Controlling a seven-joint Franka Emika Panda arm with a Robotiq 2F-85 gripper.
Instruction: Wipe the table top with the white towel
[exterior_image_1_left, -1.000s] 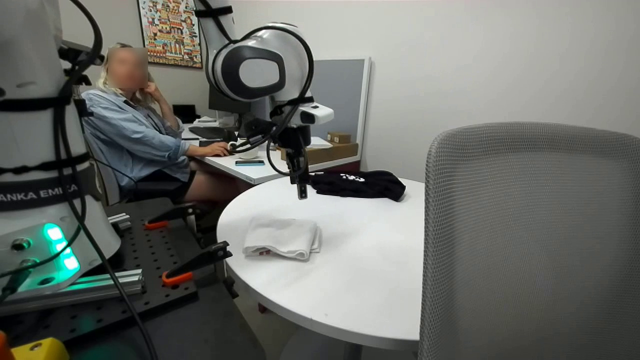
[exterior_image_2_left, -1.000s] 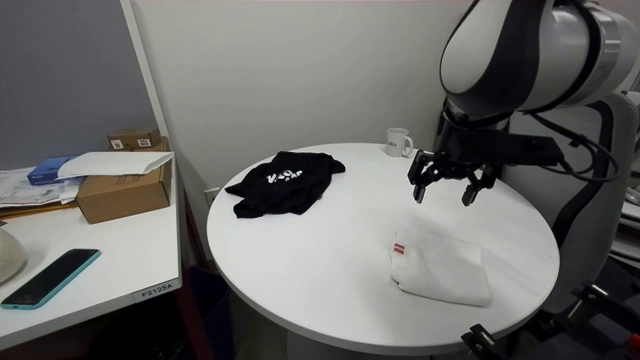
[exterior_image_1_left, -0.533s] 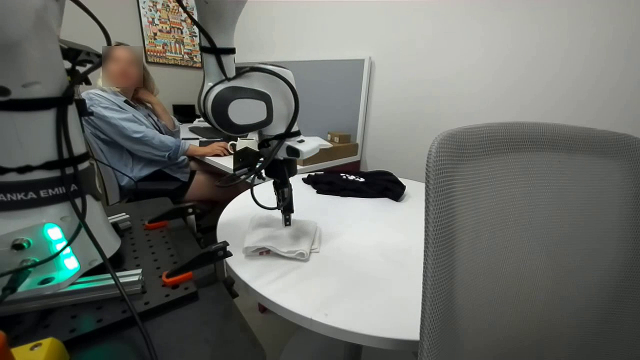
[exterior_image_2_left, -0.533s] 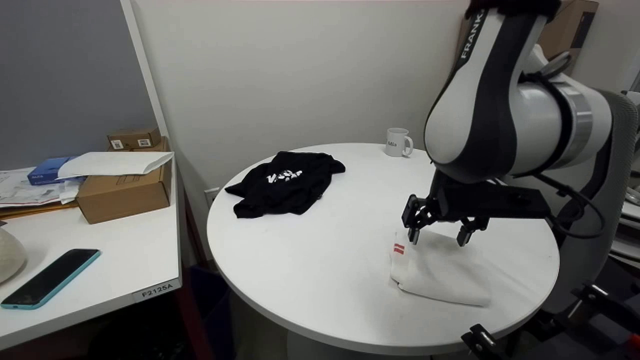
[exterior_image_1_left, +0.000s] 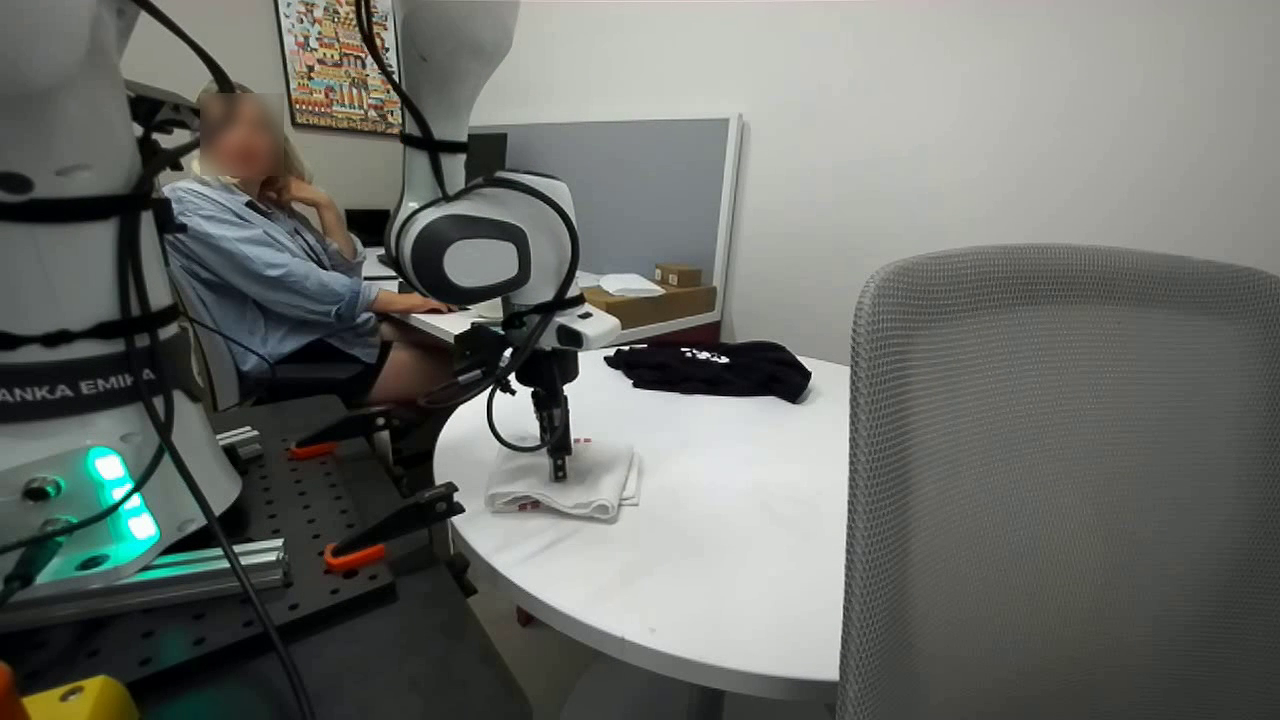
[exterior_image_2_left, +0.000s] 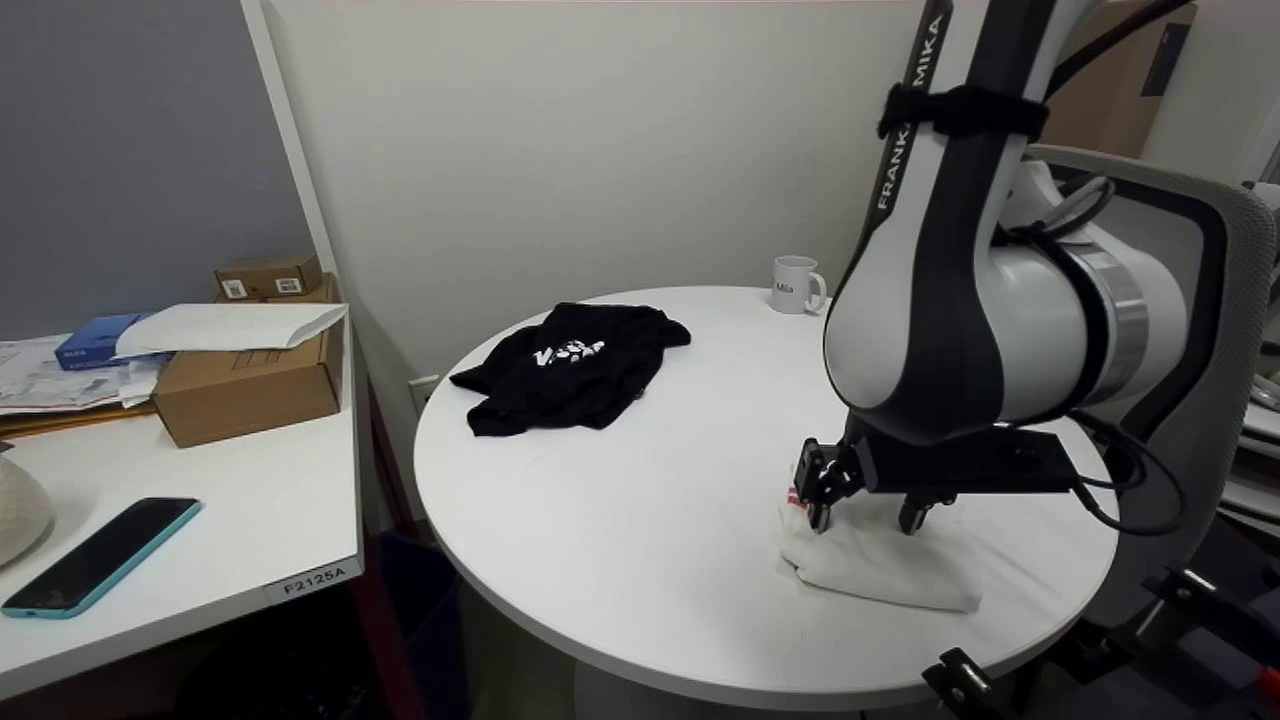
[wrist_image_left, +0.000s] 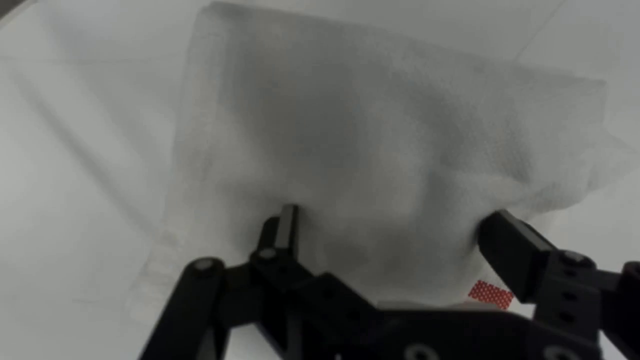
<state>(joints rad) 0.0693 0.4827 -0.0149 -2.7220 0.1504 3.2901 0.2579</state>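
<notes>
White towel (exterior_image_2_left: 890, 570) folded on surface (exterior_image_2_left: 640, 540), about 4 o'clock of centre in exterior view. Tool (exterior_image_2_left: 866, 521) spread, down at towel, seemingly touching, nothing pinched. Reach looks done; grip and all wiping left.

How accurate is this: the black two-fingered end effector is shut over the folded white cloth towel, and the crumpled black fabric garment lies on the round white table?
One slip: the end effector is open, not shut; the wrist view shows its fingers spread apart. The rest stands: it is over the white towel, and the black garment lies on the round table.
</notes>
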